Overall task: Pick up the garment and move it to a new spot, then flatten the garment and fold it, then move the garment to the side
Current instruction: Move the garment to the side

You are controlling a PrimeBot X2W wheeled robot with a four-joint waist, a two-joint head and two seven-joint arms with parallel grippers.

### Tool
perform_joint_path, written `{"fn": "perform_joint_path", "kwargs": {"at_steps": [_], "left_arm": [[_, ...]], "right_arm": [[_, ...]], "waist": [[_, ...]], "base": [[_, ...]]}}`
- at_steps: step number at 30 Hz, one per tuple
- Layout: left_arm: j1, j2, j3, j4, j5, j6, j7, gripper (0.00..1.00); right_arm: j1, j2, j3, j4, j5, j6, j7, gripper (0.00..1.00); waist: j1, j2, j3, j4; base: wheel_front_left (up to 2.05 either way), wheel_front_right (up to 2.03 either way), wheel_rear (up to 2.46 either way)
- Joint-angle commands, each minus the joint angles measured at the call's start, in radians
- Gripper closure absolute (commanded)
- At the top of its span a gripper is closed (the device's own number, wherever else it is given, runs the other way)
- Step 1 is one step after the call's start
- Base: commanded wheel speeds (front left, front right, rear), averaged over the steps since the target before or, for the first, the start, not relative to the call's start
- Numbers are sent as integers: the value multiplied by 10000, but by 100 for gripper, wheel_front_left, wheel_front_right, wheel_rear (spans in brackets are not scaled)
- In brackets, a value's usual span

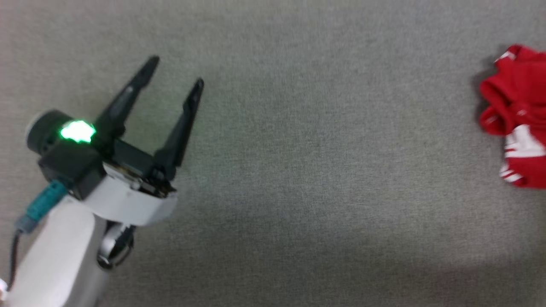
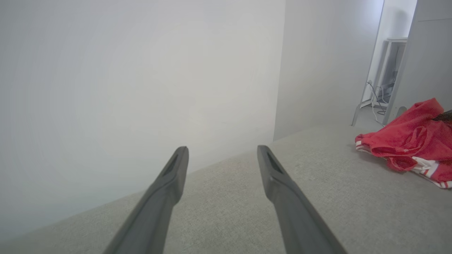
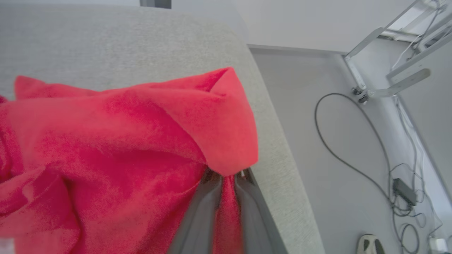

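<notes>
the right jaws are pinched almost shut on a fold of the shirt [image 3: 123,141], with red cloth squeezed between their two dark fingers [image 3: 201,218] and draped over the tips. the shirt, red with white striped trim, lies bunched on the grey cloth-covered worktop [image 1: 298,170], close to the edge where it drops to the floor [image 3: 317,211]. the left jaws stand wide apart and hold nothing, hovering over bare worktop well to the left of the shirt.
</notes>
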Motion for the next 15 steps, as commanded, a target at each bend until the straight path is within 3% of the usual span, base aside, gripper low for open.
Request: {"fn": "perform_joint_path", "kwargs": {"at_steps": [1,4,15], "left_arm": [[-227,100,14,-16,77,6,6,0],[-562,257,24,-51,122,6,6,0],[-1013,585,287,-190,289,6,6,0]], "right_arm": [[-362,-156,61,147,-244,-8,-173,100],[-918,-351,140,625,-882,-8,-544,100],[-2120,24,83,2197,-2469,-8,-1874,100]], "waist": [[0,0,586,-138],[0,0,896,-131],[0,0,1449,-74]], "base": [[0,0,0],[0,0,0],[0,0,0]]}}
